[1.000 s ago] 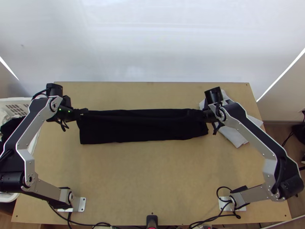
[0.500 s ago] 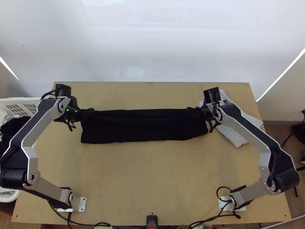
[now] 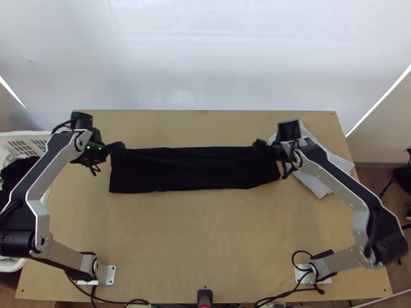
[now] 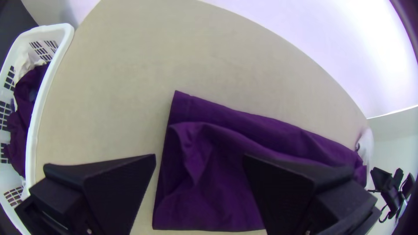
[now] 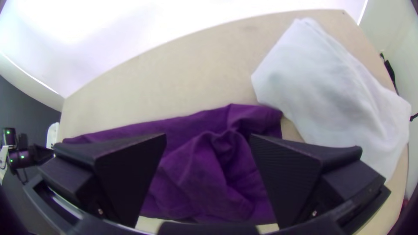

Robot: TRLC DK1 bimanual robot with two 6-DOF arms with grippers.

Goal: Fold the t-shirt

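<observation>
"T-shirt [image 3: 190, 172] first: where is it?"

"Between the left gripper [image 3: 122, 147] and the right gripper [image 3: 258, 146], a long dark folded strip, rumpled near each."

"And the arms?"

"Left arm [image 3: 53, 163] and right arm [image 3: 336, 179] both bow outward at the elbow, grippers turned inward at opposite ends of the strip."

"Holding anything?"

"No, both are released. The left one's fingers [image 4: 117, 187] stand wide apart; so do the right one's [image 5: 285, 174], with creased fabric visible between. Whether they touch it, I can't tell."

"And the white cloth [image 5: 331, 91]?"

"Just outward of the right gripper."
</observation>
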